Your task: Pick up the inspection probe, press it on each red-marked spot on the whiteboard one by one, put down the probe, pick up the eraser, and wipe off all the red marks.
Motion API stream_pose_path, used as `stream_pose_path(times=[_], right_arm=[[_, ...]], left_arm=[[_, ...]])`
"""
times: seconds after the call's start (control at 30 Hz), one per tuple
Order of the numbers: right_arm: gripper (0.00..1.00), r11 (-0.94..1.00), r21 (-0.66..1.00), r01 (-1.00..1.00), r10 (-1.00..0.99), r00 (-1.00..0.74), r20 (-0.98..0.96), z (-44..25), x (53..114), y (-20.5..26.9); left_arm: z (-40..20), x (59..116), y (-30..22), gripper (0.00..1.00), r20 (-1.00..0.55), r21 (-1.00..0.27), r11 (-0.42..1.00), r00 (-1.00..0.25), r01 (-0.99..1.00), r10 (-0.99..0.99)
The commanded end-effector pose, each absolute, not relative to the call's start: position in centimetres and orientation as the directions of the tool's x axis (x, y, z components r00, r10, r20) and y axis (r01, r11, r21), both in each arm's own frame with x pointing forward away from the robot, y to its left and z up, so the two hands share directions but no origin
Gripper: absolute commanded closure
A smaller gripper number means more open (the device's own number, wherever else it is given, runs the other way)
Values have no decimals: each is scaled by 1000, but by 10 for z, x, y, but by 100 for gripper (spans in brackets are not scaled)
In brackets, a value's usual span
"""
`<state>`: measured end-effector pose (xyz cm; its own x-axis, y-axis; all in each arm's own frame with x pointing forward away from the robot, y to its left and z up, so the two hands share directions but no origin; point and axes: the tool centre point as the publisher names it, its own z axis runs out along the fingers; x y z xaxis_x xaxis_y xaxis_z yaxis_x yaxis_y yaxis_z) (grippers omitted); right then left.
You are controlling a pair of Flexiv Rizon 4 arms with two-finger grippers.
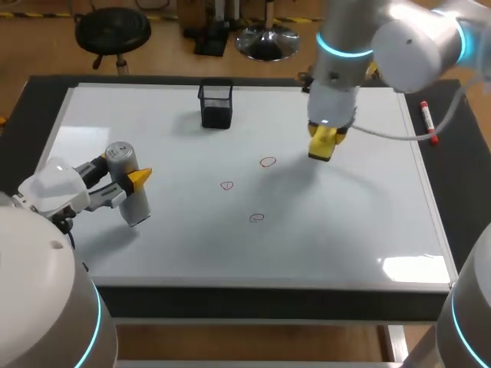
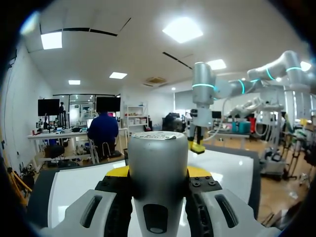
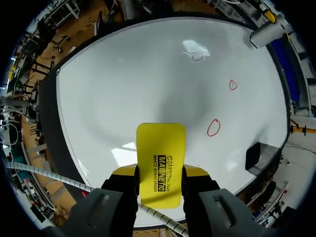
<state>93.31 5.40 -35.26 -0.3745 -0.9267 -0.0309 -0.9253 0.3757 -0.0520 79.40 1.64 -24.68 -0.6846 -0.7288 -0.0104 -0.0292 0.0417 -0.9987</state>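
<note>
My left gripper [image 1: 127,179] is clamping the silver probe [image 1: 135,204] over the left part of the whiteboard [image 1: 345,222]. My right gripper [image 3: 160,171] is gripping the yellow eraser [image 3: 161,148] over the board, near three red marks [image 1: 267,162] that I am observing unwiped.

A robotics lab, with robot arms [image 1: 399,46] over a whiteboard [image 1: 322,230]

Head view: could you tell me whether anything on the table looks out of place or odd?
Nothing is spilled or damaged. One oddity: the left gripper is shut on the probe, not yet put down, while the right gripper holds the eraser over the whiteboard.
</note>
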Motion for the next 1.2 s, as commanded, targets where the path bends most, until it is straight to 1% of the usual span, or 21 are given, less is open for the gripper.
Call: stream_pose_path(times=[0.03, 0.23, 0.43, 0.73, 1.2], right_arm=[[100, 327, -97, -940, -943, -332, 37, -354, 925, 90], [100, 220, -103, -970, -972, -227, 57, -358, 910, 136], [100, 131, -97, -987, -989, -137, 55, -363, 894, 172], [100, 43, -108, -993, -997, -49, 58, -372, 883, 202], [100, -36, -99, -994, -999, 33, 32, -381, 876, 241]], left_arm=[[-245, 795, 12, 100, -14, -998, 46, -667, -31, -745], [-245, 795, 12, 100, -14, -998, 46, -667, -31, -745], [-245, 795, 12, 100, -14, -998, 46, -667, -31, -745], [-245, 795, 12, 100, -14, -998, 46, -667, -31, -745], [-245, 795, 12, 100, -14, -998, 46, -667, -31, -745]])
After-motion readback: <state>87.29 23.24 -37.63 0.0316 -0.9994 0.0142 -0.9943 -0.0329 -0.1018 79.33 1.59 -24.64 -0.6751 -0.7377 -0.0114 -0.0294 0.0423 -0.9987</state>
